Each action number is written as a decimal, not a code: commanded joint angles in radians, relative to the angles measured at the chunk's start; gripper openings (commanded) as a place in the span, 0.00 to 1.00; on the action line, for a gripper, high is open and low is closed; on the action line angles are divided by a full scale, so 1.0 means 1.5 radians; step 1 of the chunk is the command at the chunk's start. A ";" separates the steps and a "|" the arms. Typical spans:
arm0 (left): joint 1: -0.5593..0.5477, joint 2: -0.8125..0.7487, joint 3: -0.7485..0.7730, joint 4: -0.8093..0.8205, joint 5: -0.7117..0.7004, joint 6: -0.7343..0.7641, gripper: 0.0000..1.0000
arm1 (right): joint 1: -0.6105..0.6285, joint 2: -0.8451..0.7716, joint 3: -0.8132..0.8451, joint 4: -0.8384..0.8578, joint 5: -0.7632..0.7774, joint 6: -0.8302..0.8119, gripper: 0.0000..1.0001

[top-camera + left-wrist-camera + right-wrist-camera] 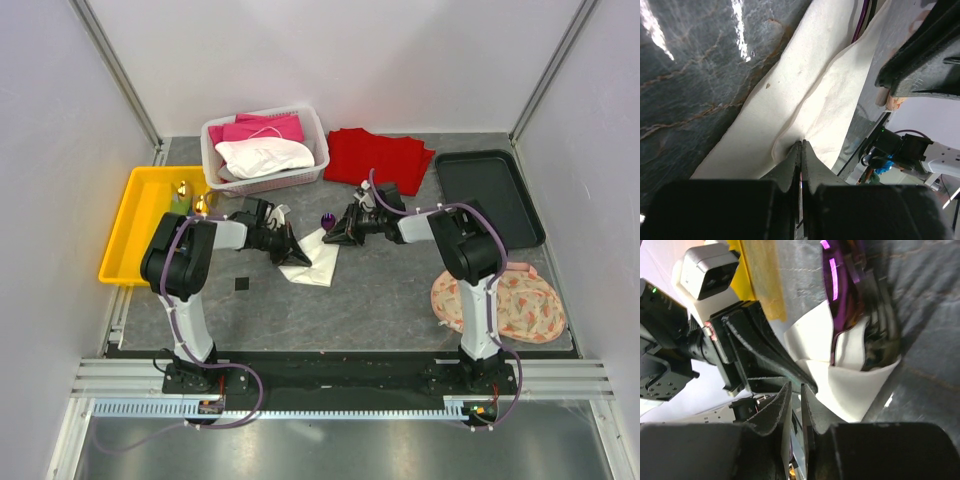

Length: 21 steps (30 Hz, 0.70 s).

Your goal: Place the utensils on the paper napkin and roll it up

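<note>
The napkin (318,262) was seen partly folded on the tabletop, mid-way between the two arms, with both end effectors drawn in close upon it from opposite sides. The left end effector (801,144) was pressed together on a raised crease of the paper, which ran away from it in a long pale fold. The right end effector (796,389) was held with only a narrow slit between its fingers, just beside the folded edge. Whether paper was caught in that slit could not be told.

A purple utensil (839,300) was lodged in the fold, its length running away from the right end effector, which was judged the nearer of the two to it. The roll would be expected to turn about that axis, so the pinched crease would have to be carried across the utensil, not along it.

Two gold-ended utensils (184,188) were left in the yellow bin (125,235), on the left arm's side and well apart from the napkin. A basket (215,150), a red cloth (385,158) and a black tray (490,200) were set farther back, none between the arms and the paper.
</note>
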 commanded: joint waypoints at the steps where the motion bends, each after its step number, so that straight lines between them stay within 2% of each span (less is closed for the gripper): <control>1: -0.008 0.029 -0.031 -0.020 -0.070 -0.018 0.02 | 0.002 0.030 0.019 0.060 -0.017 0.016 0.19; 8: -0.008 0.021 -0.038 -0.009 -0.065 -0.013 0.02 | 0.003 0.076 0.013 0.090 -0.030 0.027 0.16; 12: -0.006 -0.023 -0.050 0.003 -0.055 0.002 0.04 | 0.001 0.082 0.016 0.030 -0.010 -0.017 0.16; 18: 0.023 -0.148 -0.059 -0.031 -0.064 0.049 0.37 | 0.000 0.084 0.026 -0.052 0.019 -0.073 0.15; 21: 0.056 -0.192 -0.053 -0.097 -0.098 0.078 0.47 | 0.000 0.086 0.032 -0.079 0.034 -0.093 0.15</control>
